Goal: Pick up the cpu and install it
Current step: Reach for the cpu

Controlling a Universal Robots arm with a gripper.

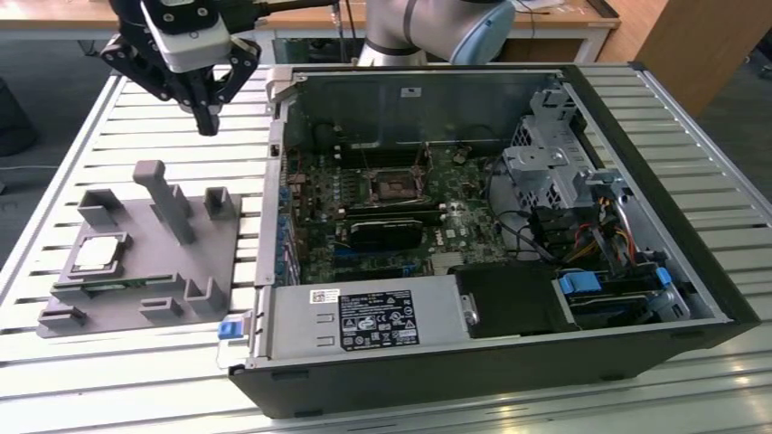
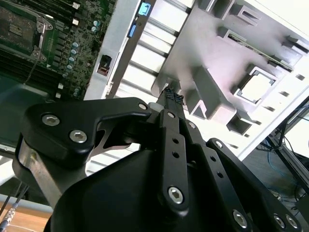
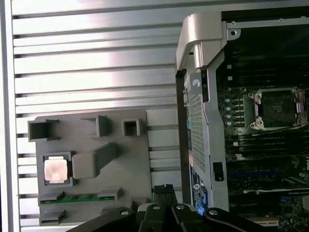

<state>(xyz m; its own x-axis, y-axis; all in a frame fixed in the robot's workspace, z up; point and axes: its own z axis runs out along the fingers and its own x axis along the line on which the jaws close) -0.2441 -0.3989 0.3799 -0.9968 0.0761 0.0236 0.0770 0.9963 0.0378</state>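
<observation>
Jaws are pressed together with nothing between them, hanging above the slatted worktop [image 1: 181,380] off the far left corner of the case, well apart from the cpu.

I count one cpu [image 3: 55,170], and it lies flat, silver top up, in a square nest on the one grey fixture plate [image 3: 130,159]. That plate rests on the worktop at the exterior view's left of the one open computer case [image 1: 483,371], close beside it but apart. One green memory stick [image 3: 77,197] lies in a slot along the plate's edge, near the cpu's nest.

One tall post [image 1: 169,203] rises from the plate just beside the cpu, and several shorter blocks stand around the plate's border. From where I sit, the post is the closest thing crowding the chip; the chip's top face itself is uncovered.

Inside the case I see one motherboard [image 1: 362,226], lying flat, with one black-framed socket [image 1: 392,187] on it, and I see no chip in the frame. Coloured cables [image 1: 585,240] and a metal drive cage [image 1: 549,172] take up the case's side toward the exterior view's right.
</observation>
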